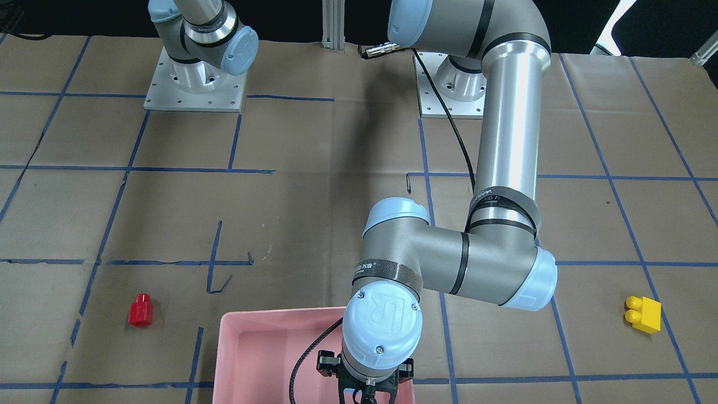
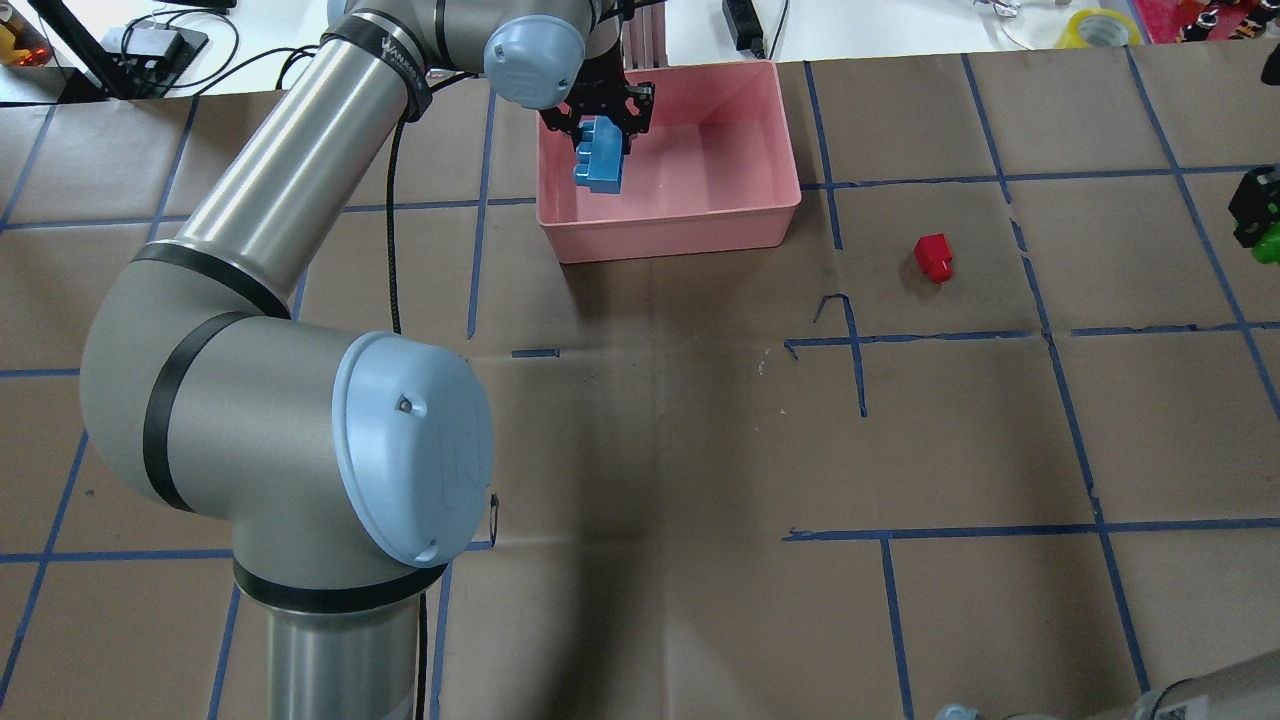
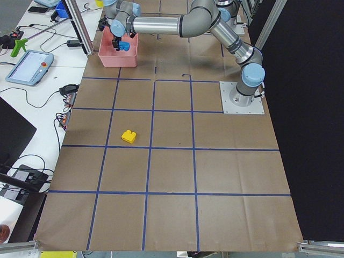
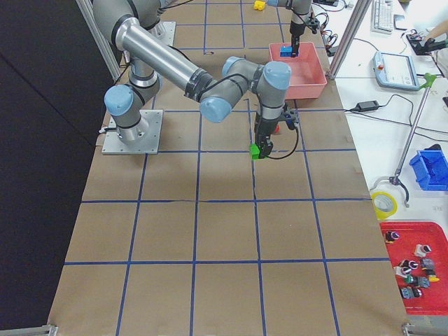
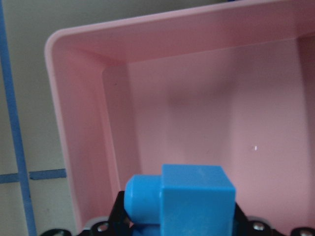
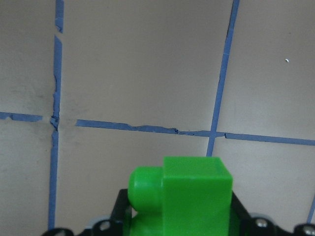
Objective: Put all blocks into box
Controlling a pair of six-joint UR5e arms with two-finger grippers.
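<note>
My left gripper (image 2: 600,125) is shut on the blue three-stud brick (image 2: 600,155) and holds it over the left part of the pink box (image 2: 690,230); the wrist view shows the brick (image 5: 192,201) above the box floor (image 5: 206,108). My right gripper (image 2: 1262,215) is shut on the green brick (image 2: 1268,243) over the table's right part, above bare paper (image 6: 189,196). The red brick (image 2: 934,257) lies on the table right of the box. The yellow brick (image 1: 644,315) lies far out on my left side.
The table is brown paper with a blue tape grid (image 2: 860,340). Both arm bases (image 1: 193,84) stand at the near edge. The left arm's elbow (image 2: 300,430) fills the overhead view's left half. Cables and clutter lie beyond the table's far edge.
</note>
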